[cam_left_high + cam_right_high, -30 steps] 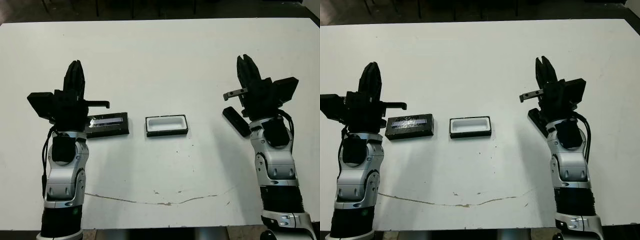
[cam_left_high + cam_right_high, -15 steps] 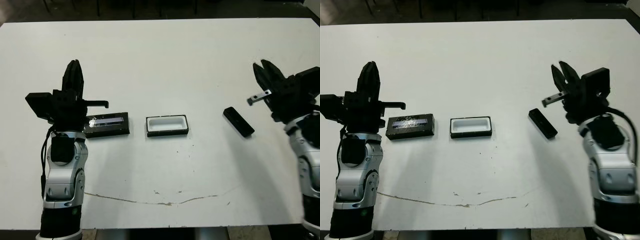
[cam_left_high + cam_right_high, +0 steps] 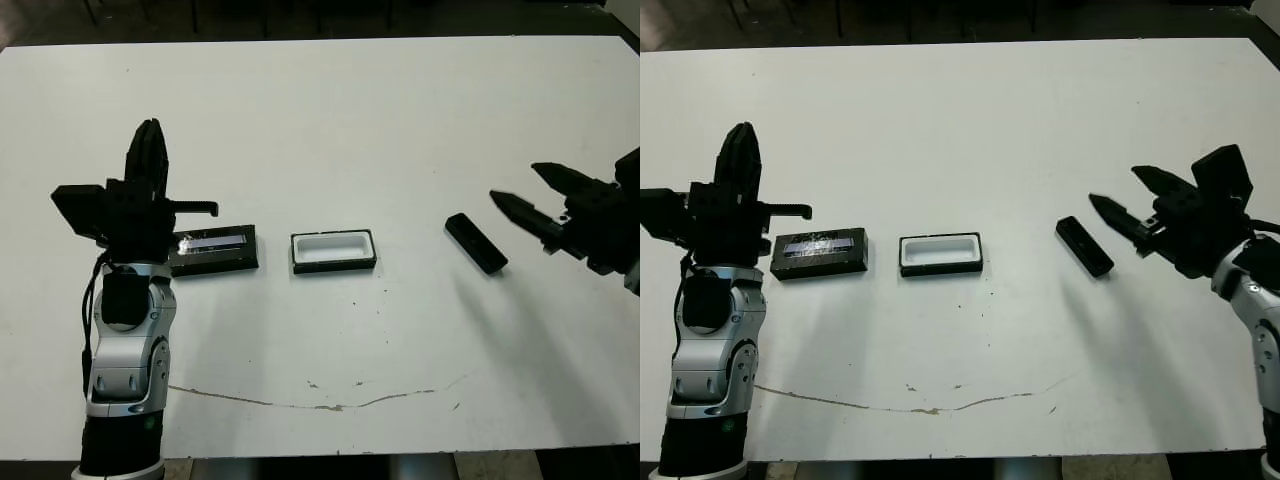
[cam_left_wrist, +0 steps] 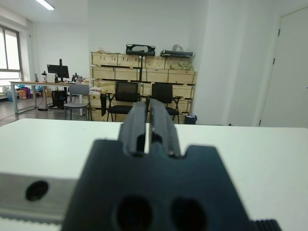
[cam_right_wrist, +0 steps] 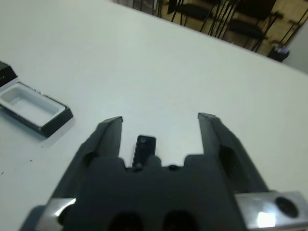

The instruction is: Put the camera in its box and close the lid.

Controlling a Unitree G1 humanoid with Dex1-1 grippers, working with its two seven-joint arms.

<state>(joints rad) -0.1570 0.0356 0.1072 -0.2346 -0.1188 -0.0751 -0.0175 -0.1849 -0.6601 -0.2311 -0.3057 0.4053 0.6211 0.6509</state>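
Note:
The camera [image 3: 476, 243], a slim black bar, lies flat on the white table right of centre. The box [image 3: 334, 251], a black-rimmed tray with white lining, sits open at mid-table, and the lid [image 3: 213, 248], black with a silvery strip, lies just left of it. My right gripper [image 3: 516, 182] hovers open just right of the camera, tilted toward it. In the right wrist view the camera [image 5: 143, 149] shows between the spread fingers [image 5: 110, 132], apart from both. My left gripper [image 3: 148, 160] points upward beside the lid's left end, shut on nothing.
A thin dark scratch [image 3: 330, 405] runs across the table [image 3: 320, 110] near its front edge. Chairs [image 4: 120, 98] and shelves of boxes stand beyond the table's far edge in the left wrist view.
My right arm has swung out to the right and tipped forward, its fingers spreading wide. The camera, partly hidden behind that arm before, now lies in full view. The left arm has stayed still.

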